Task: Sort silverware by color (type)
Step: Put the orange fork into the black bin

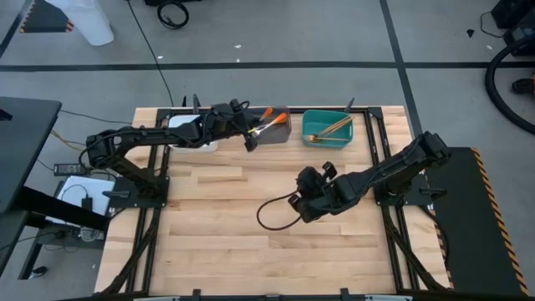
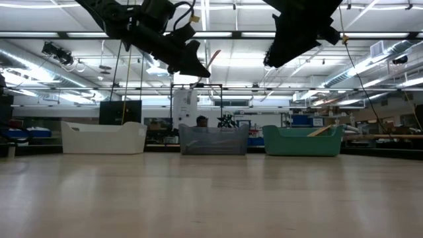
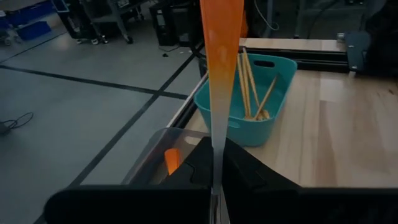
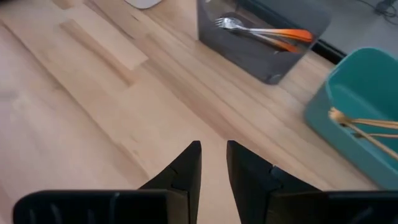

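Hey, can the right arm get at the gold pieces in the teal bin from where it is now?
Probably yes. The right gripper hangs empty over bare table, fingers slightly apart, and nothing stands between it and the teal bin. The gold utensils lie uncovered inside.

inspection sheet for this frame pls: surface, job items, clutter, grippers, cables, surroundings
Surface: wooden table, bare in the middle.
Job's things: orange-handled utensil held over the grey bin; two orange-handled forks inside it; gold utensils in the teal bin; white bin contents hidden.
Clutter: nothing seen.
Grippers: left gripper shut on the utensil; right gripper slightly open, empty, above mid-table.
Cables: black loop in the air by the right arm.
Surroundings: person behind the grey bin, shelving beyond.
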Robot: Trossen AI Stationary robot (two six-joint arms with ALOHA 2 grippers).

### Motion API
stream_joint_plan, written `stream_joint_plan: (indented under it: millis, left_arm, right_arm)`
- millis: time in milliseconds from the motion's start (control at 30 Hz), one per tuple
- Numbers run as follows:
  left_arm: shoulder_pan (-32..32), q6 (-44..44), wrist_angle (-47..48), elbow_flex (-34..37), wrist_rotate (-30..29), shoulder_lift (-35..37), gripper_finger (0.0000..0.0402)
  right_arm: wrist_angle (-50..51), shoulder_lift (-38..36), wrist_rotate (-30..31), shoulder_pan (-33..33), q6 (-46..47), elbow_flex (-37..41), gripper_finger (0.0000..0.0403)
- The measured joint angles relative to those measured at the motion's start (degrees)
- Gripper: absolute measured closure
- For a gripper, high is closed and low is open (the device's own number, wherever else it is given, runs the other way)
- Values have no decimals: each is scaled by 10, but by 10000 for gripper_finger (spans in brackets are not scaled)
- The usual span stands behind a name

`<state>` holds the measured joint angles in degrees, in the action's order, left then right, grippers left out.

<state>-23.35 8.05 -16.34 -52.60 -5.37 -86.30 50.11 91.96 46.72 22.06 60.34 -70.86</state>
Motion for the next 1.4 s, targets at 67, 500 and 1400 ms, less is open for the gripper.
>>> stream_joint_plan:
  millis: [67, 500, 1400]
  left_arm:
    - [0, -2, 0, 0, -1, 0, 377]
    - [-17, 13, -44, -6, -5, -80, 376]
    - [-90, -3, 229, -181, 91, -199, 376]
  right_arm:
    - [-24, 0, 1, 6, 0, 12, 316]
    - [-130, 0, 10, 25, 0, 63, 317]
    - [-189, 0, 1, 27, 0, 114, 317]
